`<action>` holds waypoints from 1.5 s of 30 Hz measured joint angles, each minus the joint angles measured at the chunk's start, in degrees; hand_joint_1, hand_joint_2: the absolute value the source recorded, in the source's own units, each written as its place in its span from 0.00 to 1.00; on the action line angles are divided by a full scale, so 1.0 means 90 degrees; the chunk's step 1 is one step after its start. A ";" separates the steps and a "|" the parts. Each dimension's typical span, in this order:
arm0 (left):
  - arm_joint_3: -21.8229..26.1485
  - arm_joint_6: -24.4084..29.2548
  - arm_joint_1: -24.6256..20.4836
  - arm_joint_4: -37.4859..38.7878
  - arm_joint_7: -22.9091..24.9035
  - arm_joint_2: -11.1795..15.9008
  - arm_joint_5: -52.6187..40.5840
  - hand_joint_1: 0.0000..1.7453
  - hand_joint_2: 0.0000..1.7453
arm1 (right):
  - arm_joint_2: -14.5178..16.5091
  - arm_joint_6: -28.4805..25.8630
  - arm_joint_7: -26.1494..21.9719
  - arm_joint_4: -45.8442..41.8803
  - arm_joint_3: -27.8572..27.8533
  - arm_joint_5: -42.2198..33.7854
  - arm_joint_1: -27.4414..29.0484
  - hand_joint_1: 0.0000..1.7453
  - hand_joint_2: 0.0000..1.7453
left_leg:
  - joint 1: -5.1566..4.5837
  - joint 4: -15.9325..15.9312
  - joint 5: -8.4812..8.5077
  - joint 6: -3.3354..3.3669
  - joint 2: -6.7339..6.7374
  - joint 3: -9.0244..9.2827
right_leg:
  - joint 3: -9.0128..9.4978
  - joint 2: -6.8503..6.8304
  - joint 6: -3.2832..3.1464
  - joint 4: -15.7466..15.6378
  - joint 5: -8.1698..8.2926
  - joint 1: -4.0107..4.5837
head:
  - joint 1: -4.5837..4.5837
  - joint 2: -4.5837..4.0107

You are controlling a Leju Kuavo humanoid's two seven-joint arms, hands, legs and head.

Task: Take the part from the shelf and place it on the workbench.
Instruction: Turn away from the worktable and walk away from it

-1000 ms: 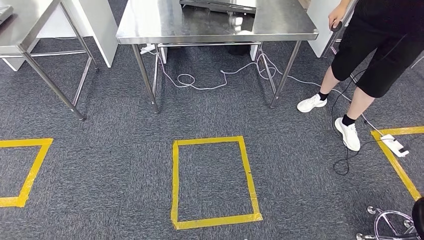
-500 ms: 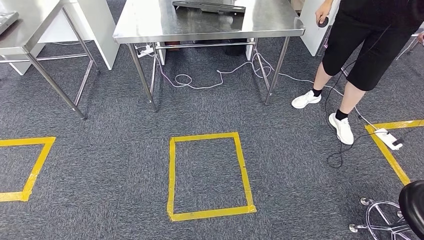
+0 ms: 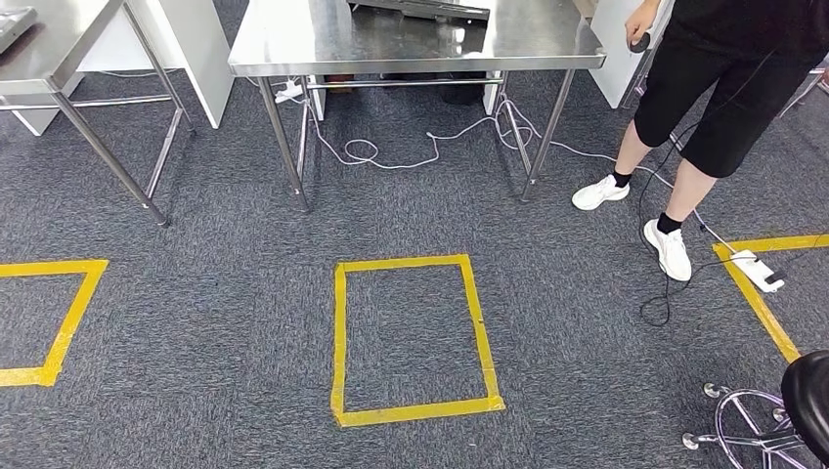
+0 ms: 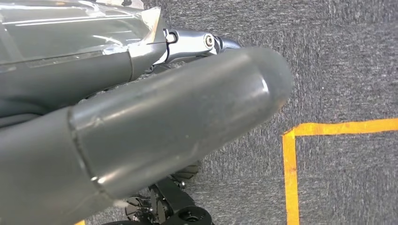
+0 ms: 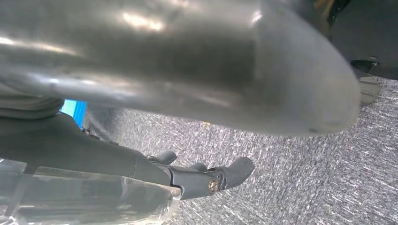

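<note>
Head view is looking down at grey carpet (image 3: 225, 293) with three yellow tape outlines on it: one full rectangle (image 3: 413, 339) in the middle, one partial outline (image 3: 51, 318) at the left edge of the picture and one partial outline (image 3: 763, 293) at the right. Two steel tables are standing beyond them: one table (image 3: 411, 44) straight ahead, carrying a dark flat object (image 3: 420, 10) at its far edge, too cut off to identify, and a second table (image 3: 49, 49) at the far left. White cables (image 3: 391, 151) are lying looped under the middle table. One person (image 3: 714, 107) in black clothes and white shoes is standing beside that table's right corner, holding a small dark item (image 3: 640, 42). One chair base (image 3: 753, 430) is showing at the lower right. No shelf or part can be made out, so its place and long axis cannot be told.

Left wrist view is showing the left robot hand (image 4: 197, 44) over the carpet, thick thumb in front, holding nothing; whether its fingers are spread I cannot tell. Right wrist view is showing the right robot hand (image 5: 206, 180) with dark fingers extended and apart, holding nothing.
</note>
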 joint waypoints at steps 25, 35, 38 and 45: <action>-0.0142 0.0087 -0.0053 0.0098 0.0000 0.0074 -0.0013 0.00 0.00 | -0.0017 0.0091 0.0240 0.0022 -0.0079 -0.0083 0.0009 0.00 0.00 | 0.0214 0.1063 -0.0640 -0.0202 0.0078 -0.0522 | -0.0389 0.0117 -0.0010 0.0239 0.0213 -0.0188 | 0.0028 0.0000; -0.0147 0.0107 -0.0055 0.0132 0.0000 0.0105 -0.0008 0.00 0.00 | 0.0029 0.0112 0.0328 0.0029 -0.0089 -0.0085 -0.0025 0.00 0.00 | 0.0102 0.0131 -0.0029 0.0144 -0.0597 -0.0102 | -0.0501 0.0896 0.0006 0.0246 0.0298 -0.0059 | 0.0028 0.0000; -0.0148 0.0104 -0.0093 0.0137 0.0000 0.0089 -0.0013 0.00 0.00 | 0.0018 0.0117 0.0362 0.0035 -0.0093 -0.0092 -0.0023 0.00 0.00 | 0.0126 -0.0034 0.0063 0.0150 -0.0343 -0.0059 | -0.0690 0.0736 0.0062 0.0471 0.0195 -0.0050 | 0.0052 0.0000; -0.0159 0.0072 -0.0084 0.0152 0.0000 0.0041 -0.0083 0.00 0.00 | -0.0007 0.0107 0.0418 0.0036 -0.0139 -0.0141 -0.0030 0.00 0.00 | 0.0116 -0.0072 0.0088 0.0142 0.0363 -0.0089 | -0.1077 0.0081 0.0231 0.1460 -0.0226 -0.0159 | 0.0118 0.0000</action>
